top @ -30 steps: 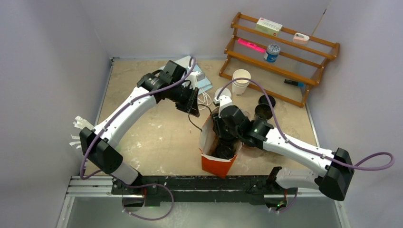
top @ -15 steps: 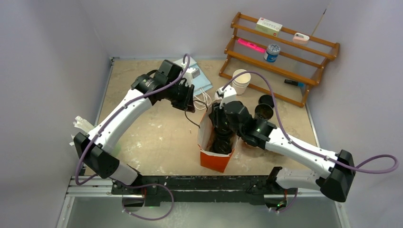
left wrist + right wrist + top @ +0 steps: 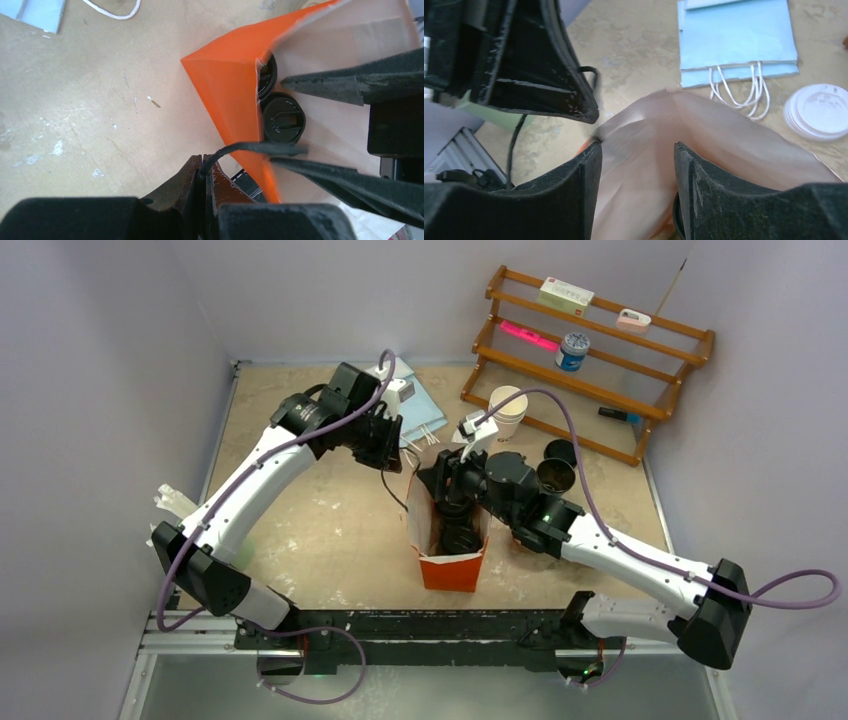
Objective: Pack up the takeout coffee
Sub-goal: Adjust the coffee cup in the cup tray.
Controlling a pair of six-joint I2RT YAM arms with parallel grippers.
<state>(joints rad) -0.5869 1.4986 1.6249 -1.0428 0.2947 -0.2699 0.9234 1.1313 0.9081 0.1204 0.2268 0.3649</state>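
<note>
We see a scuffed tan tabletop (image 3: pixel 320 530) boxed in by pale lilac walls (image 3: pixel 110 360), a wooden rack (image 3: pixel 675 328) at its far right, where the left gripper (image 3: pixel 202 167) pinches the cord handle (image 3: pixel 250 146) of an orange bag (image 3: pixel 225 85) holding black lidded cups (image 3: pixel 283 119), and the right gripper (image 3: pixel 638 150) holds its fingers spread over the bag's mouth.
</note>
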